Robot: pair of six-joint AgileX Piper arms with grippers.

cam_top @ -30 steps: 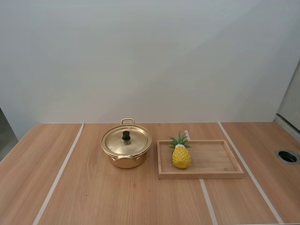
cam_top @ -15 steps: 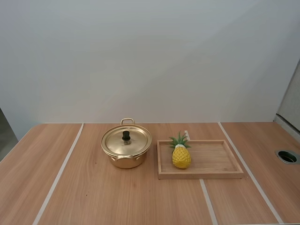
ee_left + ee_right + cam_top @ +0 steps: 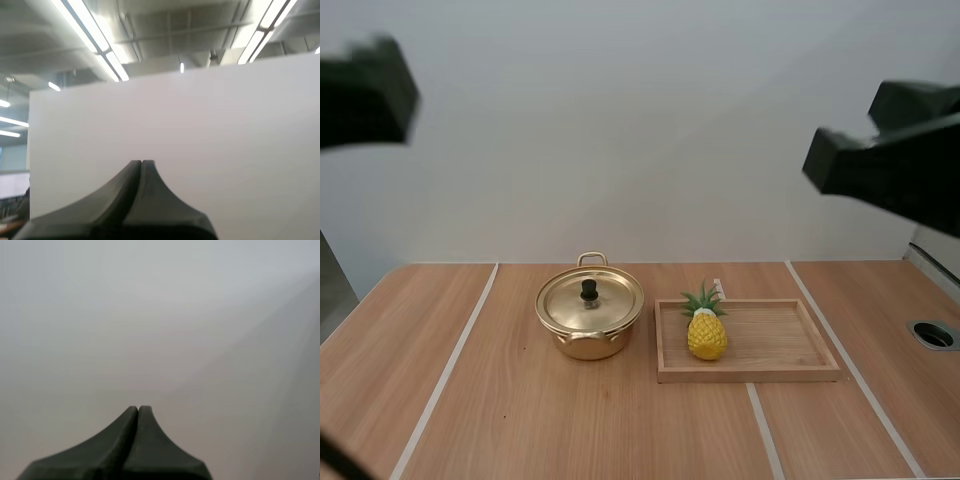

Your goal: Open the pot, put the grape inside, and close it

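Note:
A gold pot (image 3: 588, 338) stands on the wooden table with its lid (image 3: 605, 305) on; the lid has a black knob (image 3: 589, 289). To its right a yellow toy pineapple (image 3: 706, 333) with green leaves stands upright at the left end of a wooden tray (image 3: 780, 340). I see no grapes. My left gripper (image 3: 142, 162) is shut on nothing, fingers together as one dark wedge, facing a white wall. My right gripper (image 3: 138, 408) is shut the same way. In the high view, my left arm (image 3: 360, 100) and right arm (image 3: 890, 160) hang high above the table, far from pot and tray.
Pale seams run front to back across the table (image 3: 520, 420). A round hole (image 3: 933, 334) sits in the table near the right edge. A white wall stands behind the table.
Both arms have come into the high view, one at the upper left and one at the upper right. Pot, pineapple and tray have not moved.

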